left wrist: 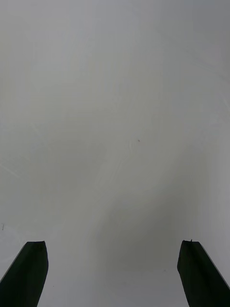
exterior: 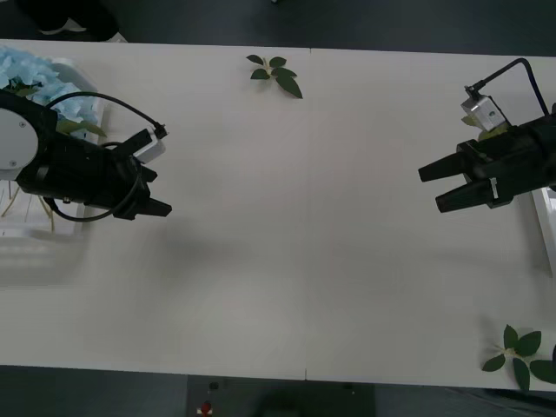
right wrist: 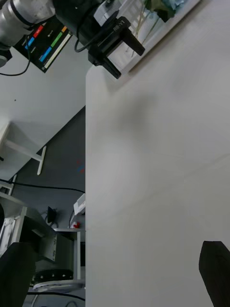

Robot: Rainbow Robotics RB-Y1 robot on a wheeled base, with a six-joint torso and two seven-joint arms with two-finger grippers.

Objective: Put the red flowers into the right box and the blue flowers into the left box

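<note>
The blue flowers (exterior: 36, 76) lie at the far left, their pale heads in the left box (exterior: 26, 239), a shallow white tray partly under my left arm. My left gripper (exterior: 156, 207) hangs over bare table just right of that box, open and empty; in its wrist view its fingers (left wrist: 26, 273) stand wide apart over plain white tabletop. My right gripper (exterior: 439, 186) hovers open and empty near the right side, beside the right box (exterior: 547, 228), of which a narrow white rim shows. The red flowers are out of view.
A flowerless green leaf sprig (exterior: 276, 74) lies at the table's far edge, another leaf sprig (exterior: 519, 352) at the near right corner. The right wrist view looks across the table (right wrist: 158, 158) to the left gripper (right wrist: 125, 44), with floor beyond the table edge.
</note>
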